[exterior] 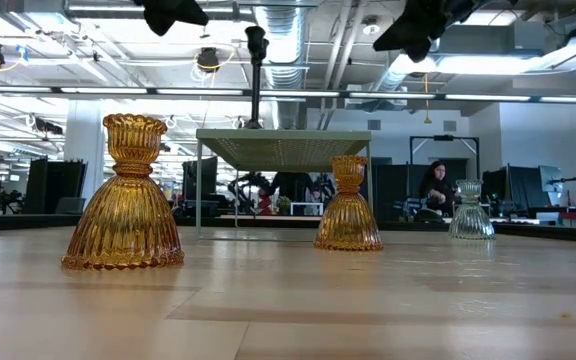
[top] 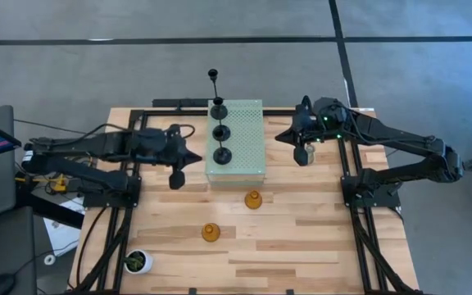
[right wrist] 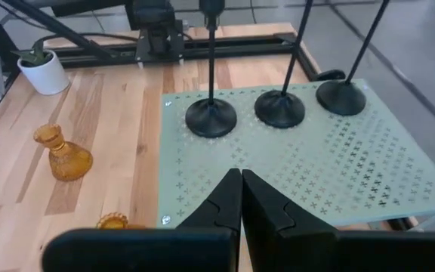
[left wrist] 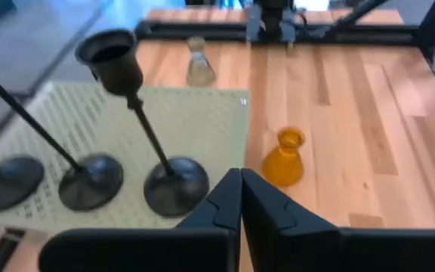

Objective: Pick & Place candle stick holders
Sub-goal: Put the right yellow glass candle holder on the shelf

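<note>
Three black holders [top: 220, 131] stand in a row by their round bases on the left part of the pale green perforated block [top: 244, 143]; they also show in the right wrist view [right wrist: 280, 108]. Two amber holders [top: 253, 199] [top: 211, 233] stand on the table nearer the front. A pale grey-green holder [top: 306, 154] stands right of the block. My left gripper [top: 179, 174] is shut and empty, left of the block and above the table. My right gripper [top: 280, 136] is shut and empty, right of the block, beside the pale holder.
A white pot with a green plant [top: 138, 261] stands at the near left corner. The block stands raised on legs [exterior: 200, 190]. Dark frame rails run along the table's left [top: 129, 205] and right [top: 355, 205] sides. Bare wood lies around the amber holders.
</note>
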Tool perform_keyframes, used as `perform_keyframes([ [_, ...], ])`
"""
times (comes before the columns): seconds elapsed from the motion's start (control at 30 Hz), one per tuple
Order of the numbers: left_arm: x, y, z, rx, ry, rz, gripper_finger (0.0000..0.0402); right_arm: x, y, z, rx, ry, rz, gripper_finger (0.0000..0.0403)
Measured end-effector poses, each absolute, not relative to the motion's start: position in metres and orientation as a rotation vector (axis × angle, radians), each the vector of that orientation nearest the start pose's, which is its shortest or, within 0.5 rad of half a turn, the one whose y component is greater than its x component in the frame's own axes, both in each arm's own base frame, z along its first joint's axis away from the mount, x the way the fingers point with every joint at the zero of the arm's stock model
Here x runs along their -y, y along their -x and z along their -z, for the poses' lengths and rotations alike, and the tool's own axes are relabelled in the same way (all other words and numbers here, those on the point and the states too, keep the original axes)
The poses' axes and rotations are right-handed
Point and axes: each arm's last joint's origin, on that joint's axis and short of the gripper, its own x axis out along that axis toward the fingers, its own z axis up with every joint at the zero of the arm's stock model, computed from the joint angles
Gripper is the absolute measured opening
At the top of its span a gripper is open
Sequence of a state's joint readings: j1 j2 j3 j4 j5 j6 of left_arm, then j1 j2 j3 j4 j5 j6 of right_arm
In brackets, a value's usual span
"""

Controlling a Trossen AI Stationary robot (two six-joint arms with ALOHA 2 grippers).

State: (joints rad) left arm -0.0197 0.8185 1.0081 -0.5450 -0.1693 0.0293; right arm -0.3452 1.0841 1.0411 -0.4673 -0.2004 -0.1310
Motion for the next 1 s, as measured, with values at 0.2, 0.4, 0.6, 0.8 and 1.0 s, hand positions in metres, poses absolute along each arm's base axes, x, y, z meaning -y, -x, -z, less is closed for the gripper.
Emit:
perform_keyframes([
  [0.2,0.005,-0.153,-0.345,-0.226,-0.121,-0.133,0.0004,0.067,-0.201,-0.317,-0.441,-0.005,0.166,0.0],
  [0.4,0.006,-0.145,-0.324,-0.021,-0.237,-0.131,0.0003,0.063,-0.173,-0.288,-0.344,-0.086,0.284,0.0],
  [0.6,0.008,-0.139,-0.297,0.049,-0.298,-0.109,0.0005,0.058,-0.149,-0.274,-0.313,-0.226,0.532,0.0],
  [0.8,0.008,-0.141,-0.273,0.015,-0.279,-0.105,0.0005,0.047,-0.145,-0.269,-0.349,-0.33,0.603,0.0],
  [1.0,0.008,-0.141,-0.262,-0.005,-0.279,-0.102,0.0004,0.032,-0.159,-0.258,-0.439,-0.344,0.493,0.0],
])
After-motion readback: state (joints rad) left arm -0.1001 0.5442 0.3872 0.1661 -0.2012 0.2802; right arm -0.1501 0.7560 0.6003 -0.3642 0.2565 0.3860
